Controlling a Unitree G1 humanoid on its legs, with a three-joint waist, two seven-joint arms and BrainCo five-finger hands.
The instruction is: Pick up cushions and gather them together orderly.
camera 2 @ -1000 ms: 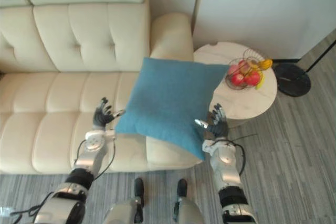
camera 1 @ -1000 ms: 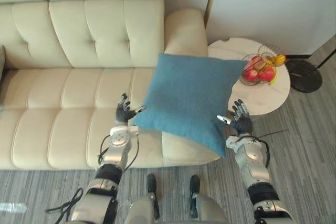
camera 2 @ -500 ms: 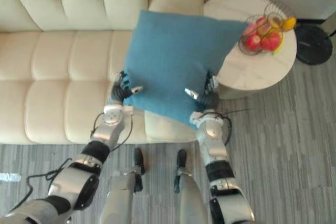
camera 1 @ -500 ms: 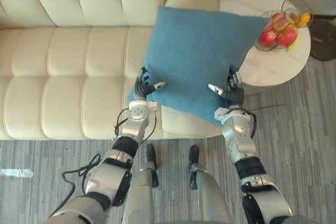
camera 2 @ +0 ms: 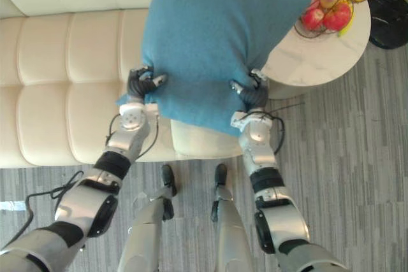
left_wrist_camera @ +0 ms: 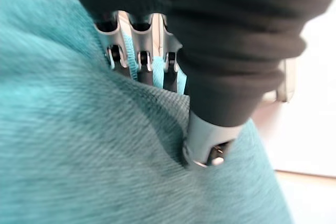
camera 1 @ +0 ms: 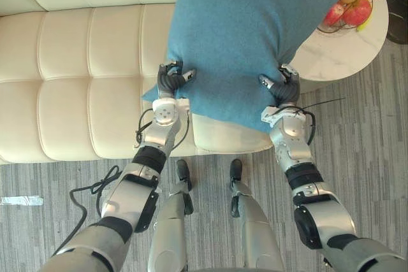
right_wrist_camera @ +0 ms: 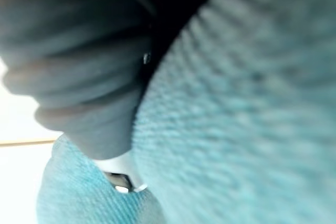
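Pick-up step: square teal fabric cushion (camera 1: 236, 36) is pinched at lower corners by left hand (camera 1: 171, 81) & right hand (camera 1: 281, 88), fingers curled into fabric, at cream leather sofa's (camera 1: 76, 62) armrest end. Next: even lift needed.

Head pair looks steeply down, sharing sofa (camera 1: 64, 62), cushion (camera 1: 236, 36), side table (camera 1: 338, 55); each wrist camera pressed close against the cushion.

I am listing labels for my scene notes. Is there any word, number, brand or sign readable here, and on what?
None: no readable text shows on the blue cushion, the cream sofa, the round side table or the wire fruit basket.
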